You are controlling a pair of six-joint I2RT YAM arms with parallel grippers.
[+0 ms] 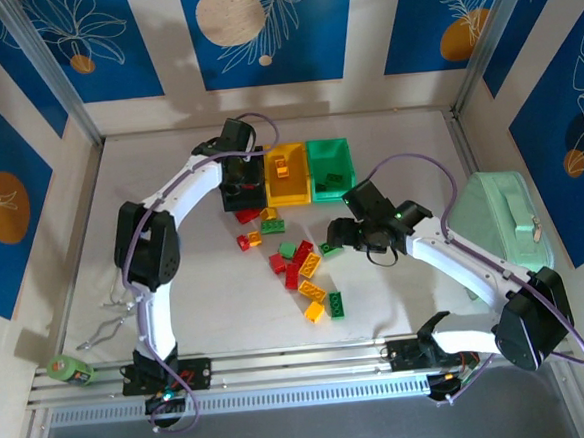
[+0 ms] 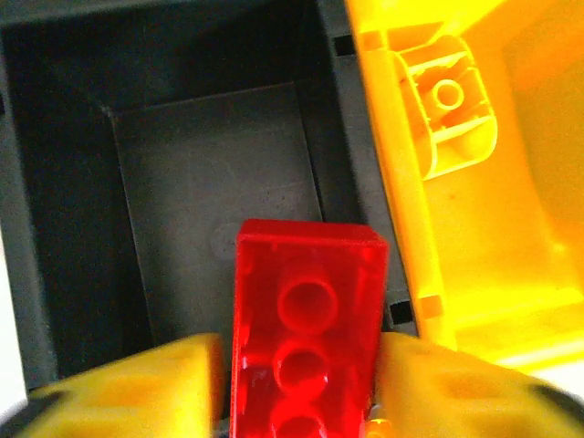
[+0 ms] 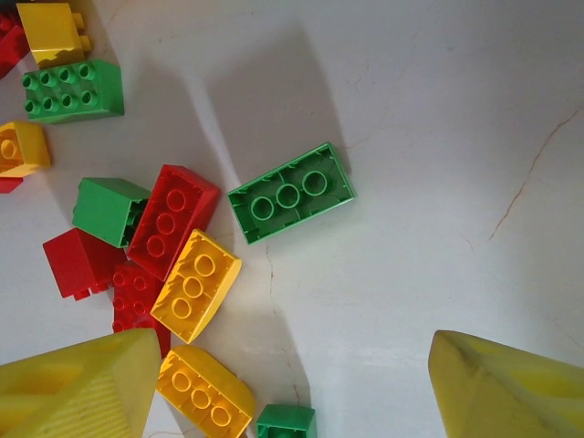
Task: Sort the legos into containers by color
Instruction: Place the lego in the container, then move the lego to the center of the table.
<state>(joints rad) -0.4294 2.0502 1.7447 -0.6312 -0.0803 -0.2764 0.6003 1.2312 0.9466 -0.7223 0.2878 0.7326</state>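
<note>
Left gripper (image 2: pixel 301 365), arm stretched forward, brackets a red brick (image 2: pixel 306 301) over the black bin (image 2: pixel 210 155); grip unclear. Right gripper (image 3: pixel 294 338) hovers spread above scattered legos (image 3: pixel 169 224).

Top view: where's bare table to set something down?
Bare table lies left of the brick pile, up to the left arm, and between the pile and the near rail. Crowded: in front of the bins, where bricks cluster beside the right gripper.
</note>
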